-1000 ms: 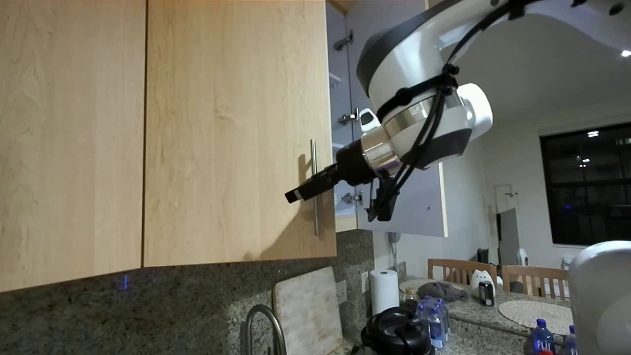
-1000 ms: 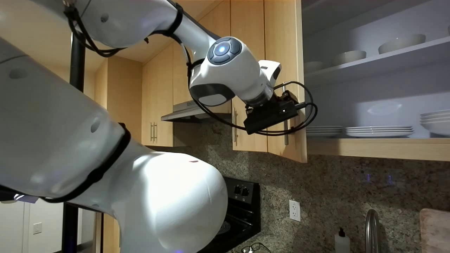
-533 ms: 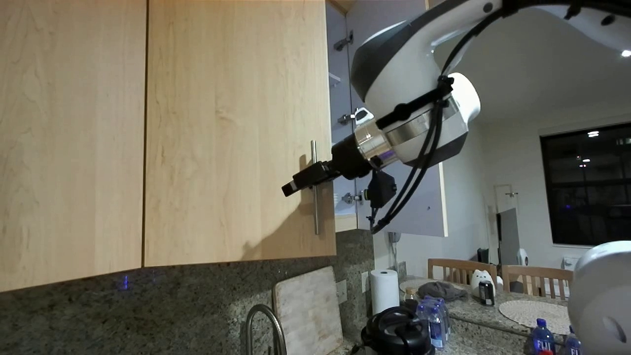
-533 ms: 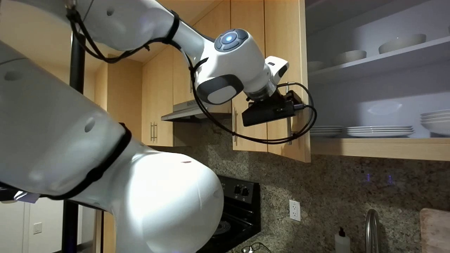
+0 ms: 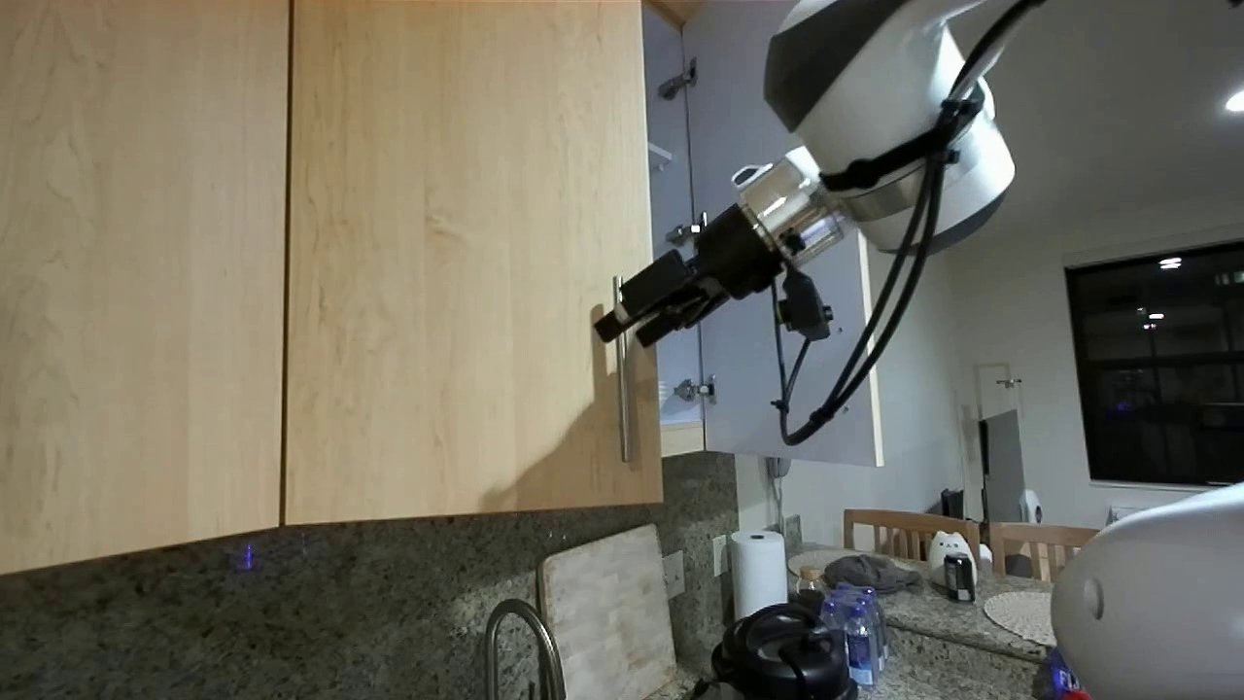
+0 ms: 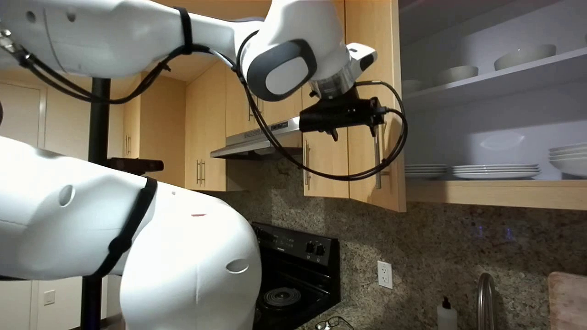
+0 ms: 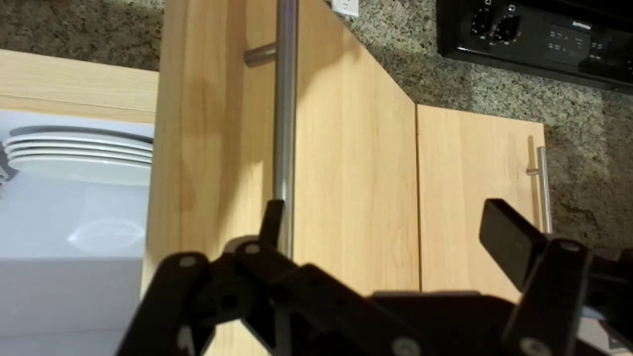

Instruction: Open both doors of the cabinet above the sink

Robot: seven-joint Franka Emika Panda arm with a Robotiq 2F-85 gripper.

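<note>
The claw (image 7: 393, 230) is spread wide, its fingers (image 7: 271, 222) well apart; in the wrist view, one of them overlaps the slim metal handle (image 7: 285, 99) of the near door (image 7: 356, 173) (whether they touch, I cannot tell). That handle stands upright beside the door's free edge, a little above its lower corner, and the door itself is angled out from the cabinet (image 6: 495, 195). In an exterior view the far door (image 5: 787, 399) stands wide open too, showing its pale inner face, with hinges (image 5: 692, 391) along the cabinet's side edge. Inside the cabinet, stacked plates (image 6: 495, 173) appear just above the front bottom edge, and bowls (image 6: 525, 57) stand on the shelf (image 6: 500, 81) over them. A neighbouring cupboard (image 7: 474, 173) lies just beside the near door's hinged edge. Below, against a speckled stone wall (image 6: 412, 243), a curved tap (image 6: 485, 298) rises near a soap bottle (image 6: 446, 317), and a cutting board (image 5: 612, 612) leans there. In an exterior view a black pot (image 5: 782, 651) and an upright paper towel roll (image 5: 758, 576) stand past the board's edge. A wall socket (image 6: 384, 274) sits between the tap and a black stove (image 6: 302, 284), which is partly hidden by the white arm (image 6: 183, 275).
</note>
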